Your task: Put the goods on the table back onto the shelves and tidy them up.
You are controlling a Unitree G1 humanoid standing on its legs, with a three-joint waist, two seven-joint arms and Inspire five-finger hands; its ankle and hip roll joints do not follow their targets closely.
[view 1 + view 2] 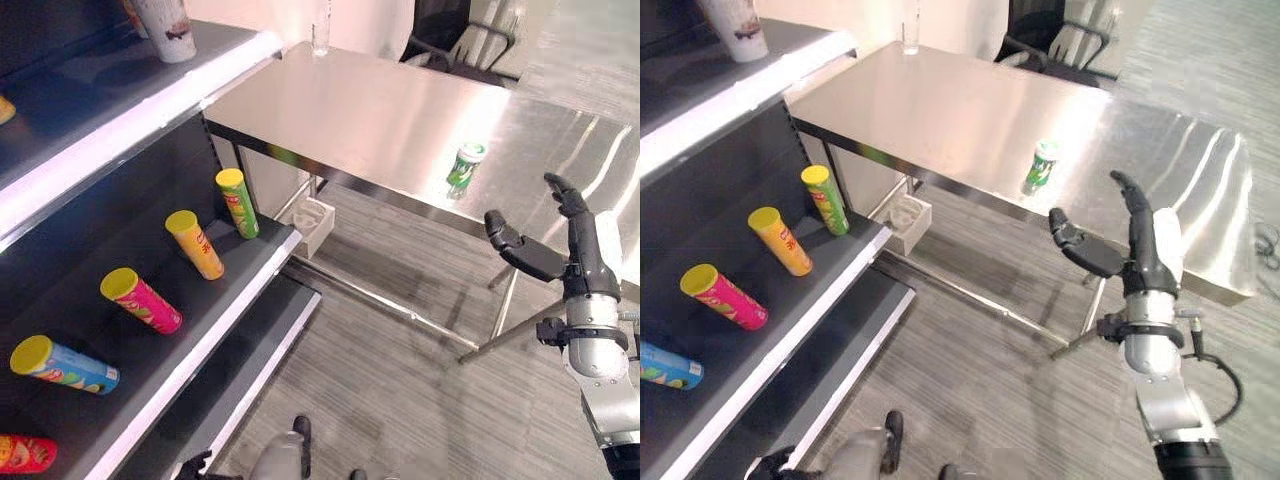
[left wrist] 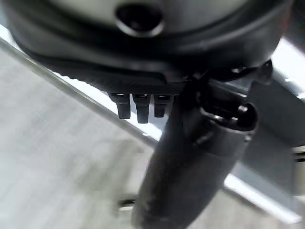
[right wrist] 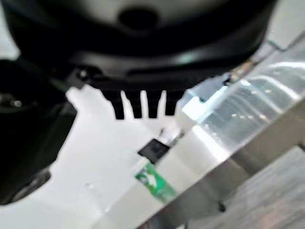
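On the left stands the shelf unit (image 1: pixel 225 300), its middle shelf carrying a row of crisp tubes standing upright with yellow lids on top: a red one (image 1: pixel 22 453) at the near end, then a blue tube (image 1: pixel 62 365), a pink tube (image 1: pixel 142 301), an orange tube (image 1: pixel 196 245) and a green tube (image 1: pixel 237 202) nearest the table. A white paper cup (image 1: pixel 166 28) stands on the top shelf.

The left hand (image 2: pixel 143 107) hangs low by the shelf's foot, its fingers straight and relaxed, holding nothing.

Further right, the steel table (image 1: pixel 370 120) bears a clear glass (image 1: pixel 320 35) at its far edge and the one item left to shelve, a green can (image 1: pixel 464 165), upright near the front edge. It looks like a light, rigid cylinder with a smooth, probably slippery wall; it would likely tip if nudged high up, so a wrap round the middle of its body, thumb opposite the fingers, seems the safest hold.

The right hand (image 1: pixel 560 250) is raised in front of the table, near the can but apart from it. Its fingers (image 1: pixel 566 197) are straight and the thumb spread wide, touching and holding nothing.
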